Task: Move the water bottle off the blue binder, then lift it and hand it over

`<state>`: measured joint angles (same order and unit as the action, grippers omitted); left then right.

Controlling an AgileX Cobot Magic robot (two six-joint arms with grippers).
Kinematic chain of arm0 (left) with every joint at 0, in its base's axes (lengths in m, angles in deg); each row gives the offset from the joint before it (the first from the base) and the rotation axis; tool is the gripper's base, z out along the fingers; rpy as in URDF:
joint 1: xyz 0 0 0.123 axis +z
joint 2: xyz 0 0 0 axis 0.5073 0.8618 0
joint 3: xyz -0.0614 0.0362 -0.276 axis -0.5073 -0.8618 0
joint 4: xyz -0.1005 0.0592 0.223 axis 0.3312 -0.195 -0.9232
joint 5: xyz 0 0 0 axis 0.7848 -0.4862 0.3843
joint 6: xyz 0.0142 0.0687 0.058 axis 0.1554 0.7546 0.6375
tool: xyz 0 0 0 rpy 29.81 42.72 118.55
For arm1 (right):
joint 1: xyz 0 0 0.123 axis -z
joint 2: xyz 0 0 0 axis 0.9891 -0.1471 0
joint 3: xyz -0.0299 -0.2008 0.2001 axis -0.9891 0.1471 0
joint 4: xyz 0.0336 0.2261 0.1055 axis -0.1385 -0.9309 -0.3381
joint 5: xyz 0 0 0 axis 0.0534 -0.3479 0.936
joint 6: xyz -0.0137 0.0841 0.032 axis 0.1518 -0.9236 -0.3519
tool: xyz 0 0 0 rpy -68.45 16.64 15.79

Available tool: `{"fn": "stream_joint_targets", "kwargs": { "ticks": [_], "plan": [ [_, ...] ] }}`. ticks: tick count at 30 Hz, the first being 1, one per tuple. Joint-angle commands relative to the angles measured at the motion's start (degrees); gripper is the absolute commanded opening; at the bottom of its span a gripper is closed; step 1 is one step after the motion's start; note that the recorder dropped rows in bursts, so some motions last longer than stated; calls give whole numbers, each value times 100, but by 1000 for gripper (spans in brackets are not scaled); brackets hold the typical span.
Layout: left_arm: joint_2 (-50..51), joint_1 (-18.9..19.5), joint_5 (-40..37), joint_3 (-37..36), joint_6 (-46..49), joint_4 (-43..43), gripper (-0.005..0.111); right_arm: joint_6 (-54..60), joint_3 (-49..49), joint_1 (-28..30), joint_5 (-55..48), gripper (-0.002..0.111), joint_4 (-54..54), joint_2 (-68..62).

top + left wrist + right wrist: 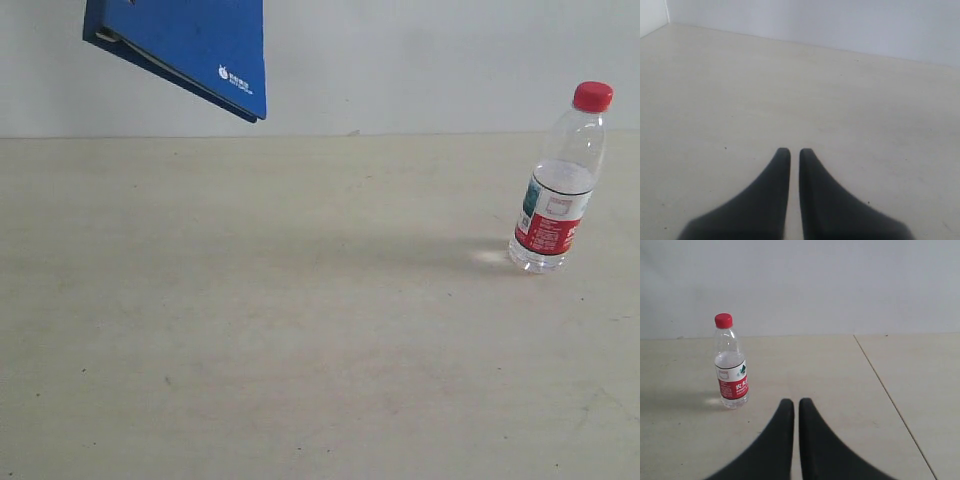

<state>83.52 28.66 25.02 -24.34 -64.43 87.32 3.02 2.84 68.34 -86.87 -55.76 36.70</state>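
So the water bottle (558,185) is already off the blue binder (195,45). It stands upright on the surface (300,330) over on the right side, cap on, nothing touching it. The binder is up in the air at the top left of the exterior view, tilted, with its logo corner hanging lowest, well apart from the bottle. Whatever holds it is cut off by the frame edge, so I can't tell who or what has it.

My read is that the clearing step is done and we're in the lift and hand-over part, maybe at the very end of it.

The left gripper (795,152) has its jaws pinched together with just a sliver between the tips. It holds nothing and has only bare surface below it. The right gripper (796,402) is closed the same way and empty, and the bottle (731,362) sits ahead of it and off to one side, not touching.

If either arm has to take the binder next, it needs to open up first, then come in on an edge of it.
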Motion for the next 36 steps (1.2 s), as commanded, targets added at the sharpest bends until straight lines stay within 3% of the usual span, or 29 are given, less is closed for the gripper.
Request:
{"fn": "stream_joint_targets", "kwargs": {
  "ticks": [1,9,29,32,34,36],
  "plan": [
    [-22,-104,26,3,32,340,7,13,13,5,19,1,56,11],
    [-22,154,-8,3,32,382,7,8,13,5,19,1,56,11],
    [-22,154,3,3,32,449,7,46,13,5,19,1,102,11],
    [-22,154,3,3,32,449,7,790,13,5,19,1,452,11],
    [-22,154,3,3,32,449,7,632,3,41,19,1,579,11],
    [-22,154,3,3,32,449,7,77,3,259,1194,1,552,11]
  ]
}}
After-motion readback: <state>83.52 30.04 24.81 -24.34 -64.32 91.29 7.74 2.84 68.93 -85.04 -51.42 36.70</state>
